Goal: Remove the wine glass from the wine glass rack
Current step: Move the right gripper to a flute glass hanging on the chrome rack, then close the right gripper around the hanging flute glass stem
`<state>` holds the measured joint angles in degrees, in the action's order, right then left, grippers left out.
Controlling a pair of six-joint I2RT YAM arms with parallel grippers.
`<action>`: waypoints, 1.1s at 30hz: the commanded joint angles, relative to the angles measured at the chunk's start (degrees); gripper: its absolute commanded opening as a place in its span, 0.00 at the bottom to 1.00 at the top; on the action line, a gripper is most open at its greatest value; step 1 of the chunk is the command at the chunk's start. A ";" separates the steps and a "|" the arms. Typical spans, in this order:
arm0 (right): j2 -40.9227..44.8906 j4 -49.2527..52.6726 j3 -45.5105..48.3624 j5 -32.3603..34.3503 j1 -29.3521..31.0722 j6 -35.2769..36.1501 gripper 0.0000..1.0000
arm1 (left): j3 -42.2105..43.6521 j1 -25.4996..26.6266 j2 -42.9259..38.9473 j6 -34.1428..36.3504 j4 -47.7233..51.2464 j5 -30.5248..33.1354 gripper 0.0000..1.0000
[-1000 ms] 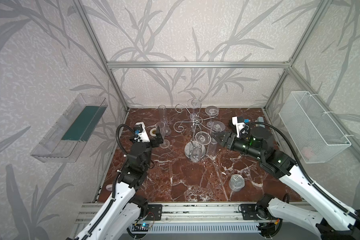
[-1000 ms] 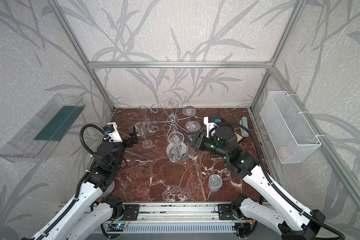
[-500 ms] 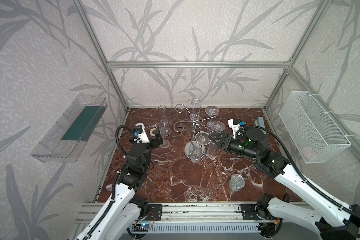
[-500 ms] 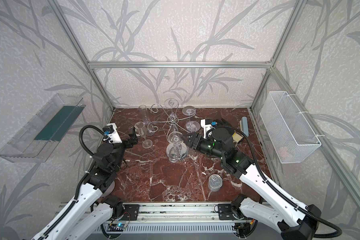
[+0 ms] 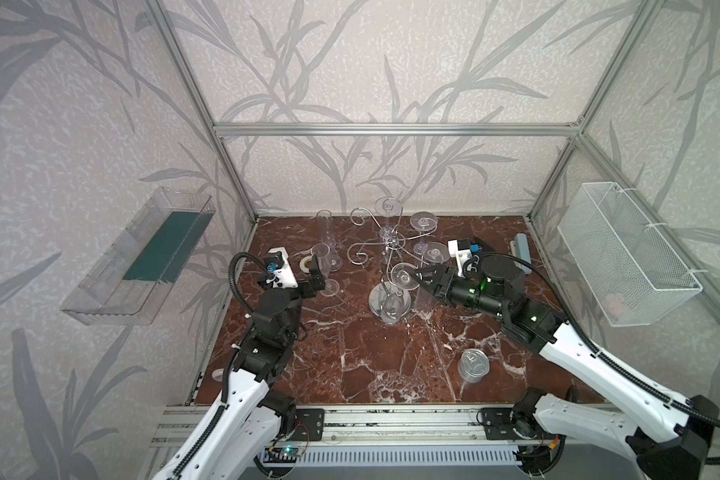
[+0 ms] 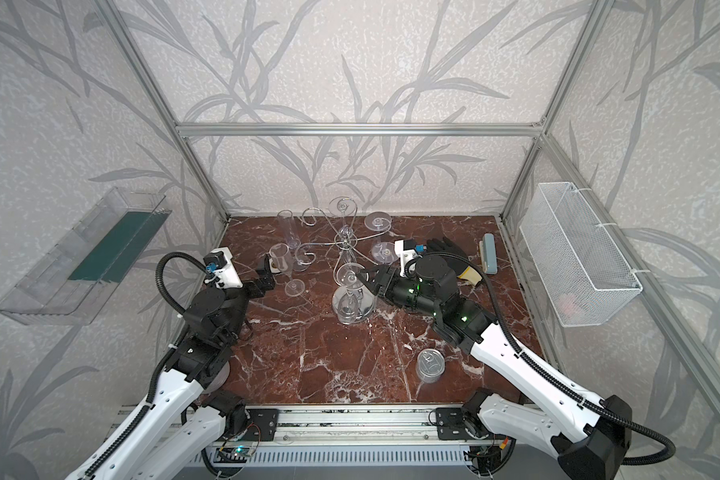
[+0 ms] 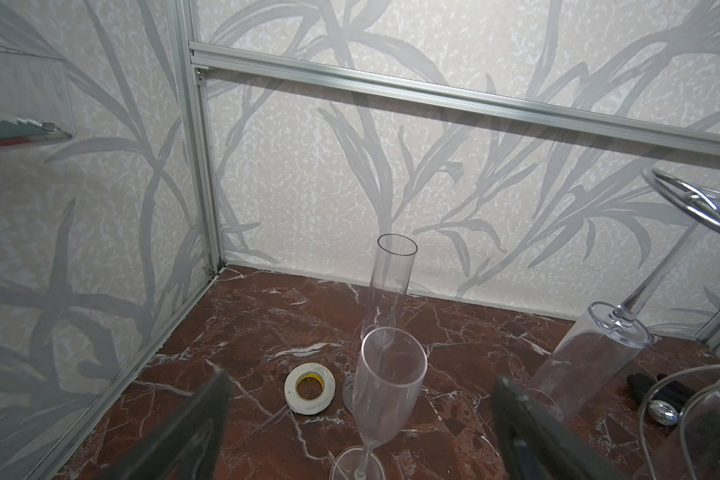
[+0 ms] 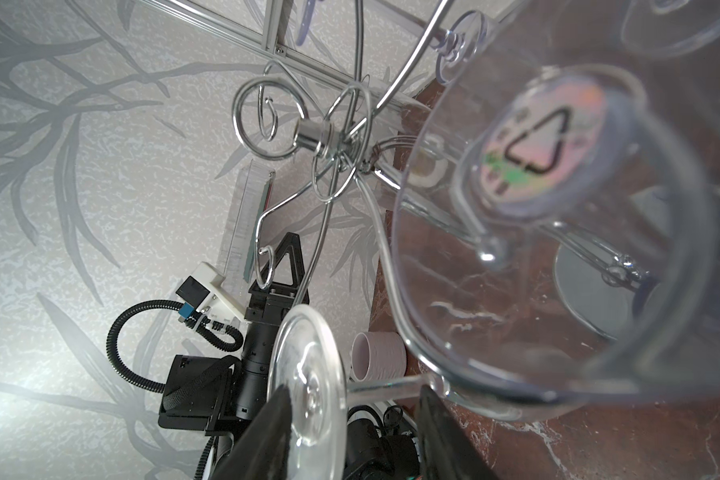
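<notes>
wine glass rack (image 5: 390, 244), upright on the marble table (image 5: 350, 353), with the task partway through. four glasses hung upside down by their feet from its curled arms. the two arms on the side of my left gripper (image 7: 360, 379) were bare, and two flutes (image 5: 324, 237) stood on the table just beside them. i read those as glasses already off the rack, though nothing here confirmed it.

the wine glass (image 5: 402, 275) i was after hung from the arm nearest my bases, its foot caught in the curl and its bowl hanging over the rack's round base in both top views. my right gripper (image 8: 350, 415) was at the edge of its foot. in the right wrist view one finger (image 8: 267, 440) lay on each face of the foot, jaws partly apart with a gap showing on both sides, so i judged nothing was gripped.

my left gripper was spread as wide as it goes and was empty; the nearer flute stood in front of it, untouched.

done: approach and alignment on the foot. left: pinch the foot, slide the foot out of the curl, carry the glass clear and set it down. the neighbouring glass (image 5: 435, 252) hung close beside my right wrist, and i judged it the likeliest thing to knock.
</notes>
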<state>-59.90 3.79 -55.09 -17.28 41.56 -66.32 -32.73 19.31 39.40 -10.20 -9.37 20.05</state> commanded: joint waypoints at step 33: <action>-0.22 -5.54 0.97 -1.57 1.66 -3.49 0.14 | 1.44 -0.14 -3.28 0.01 2.59 1.30 0.98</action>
<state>-60.82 0.14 -54.50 -18.13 42.68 -69.56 -32.08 19.31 37.01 -10.09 -7.42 20.14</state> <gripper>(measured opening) 0.146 0.984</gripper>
